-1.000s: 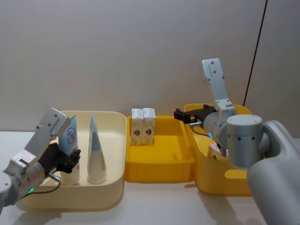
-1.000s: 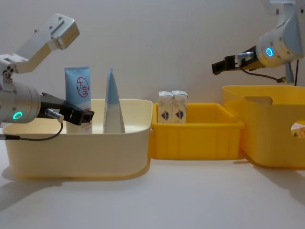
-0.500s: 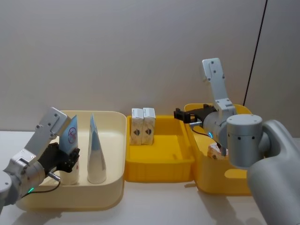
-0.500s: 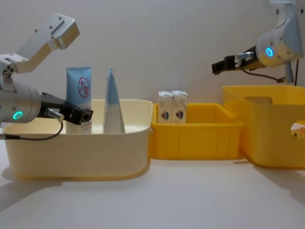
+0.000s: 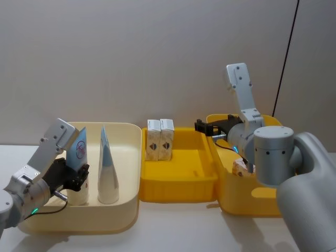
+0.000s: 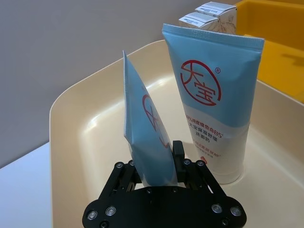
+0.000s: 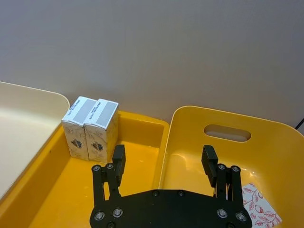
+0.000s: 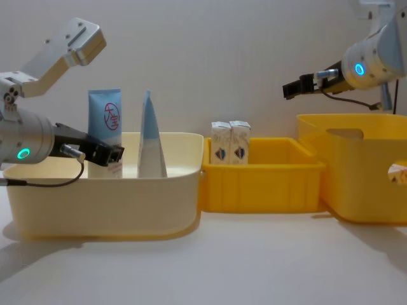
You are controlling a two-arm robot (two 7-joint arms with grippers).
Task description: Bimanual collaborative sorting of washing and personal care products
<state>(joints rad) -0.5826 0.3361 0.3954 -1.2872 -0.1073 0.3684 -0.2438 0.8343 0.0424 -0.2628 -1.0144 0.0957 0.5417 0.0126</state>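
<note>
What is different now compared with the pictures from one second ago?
Very little. The left gripper closed on the left tube in the cream bin; the tube barely shifted. Nothing was let go. The second tube, the two cartons and the open right gripper above the yellow bins stayed as they were.

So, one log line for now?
left gripper: shut on light-blue squeeze tube, cream plastic bin | right gripper: open above yellow plastic bin
</note>
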